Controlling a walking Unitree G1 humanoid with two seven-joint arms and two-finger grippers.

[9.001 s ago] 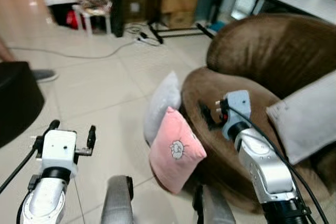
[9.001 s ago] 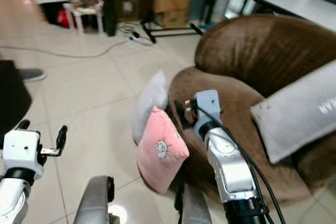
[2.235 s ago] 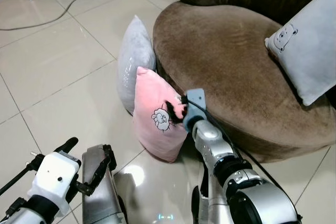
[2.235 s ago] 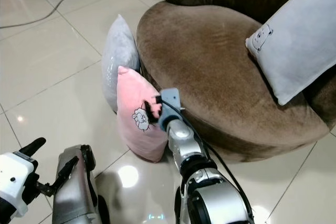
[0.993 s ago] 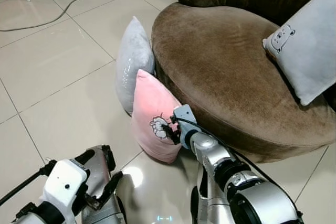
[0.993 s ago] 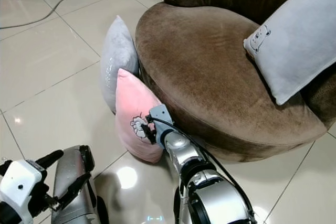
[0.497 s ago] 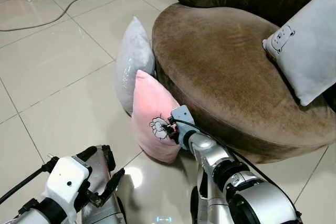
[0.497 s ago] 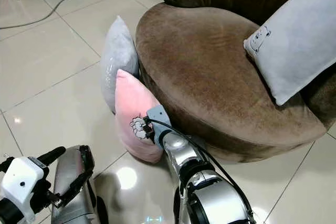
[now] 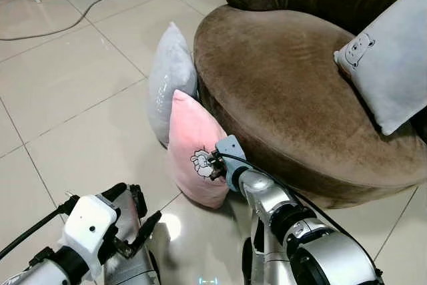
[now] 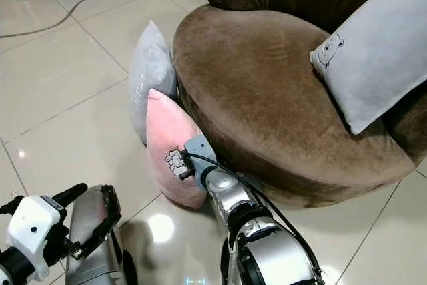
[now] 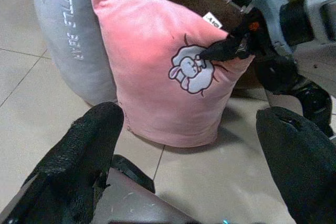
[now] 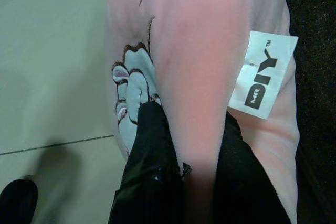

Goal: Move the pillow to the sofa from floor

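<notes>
Right gripper pinches pink pillow fold

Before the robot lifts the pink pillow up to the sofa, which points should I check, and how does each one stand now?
1. Right gripper pinches the pink pillow edge, fabric between its fingers: ok.
2. Grip deep enough to carry the full weight: cannot tell.
3. Pink pillow off the floor: not ok, it stands on the tiles against the sofa.
4. Grey pillow beside it may topple when the pink one leaves: cannot tell.
5. Free seat space on the sofa, left of the light pillow: ok.
6. Left gripper open, apart from the pillow: ok.
</notes>
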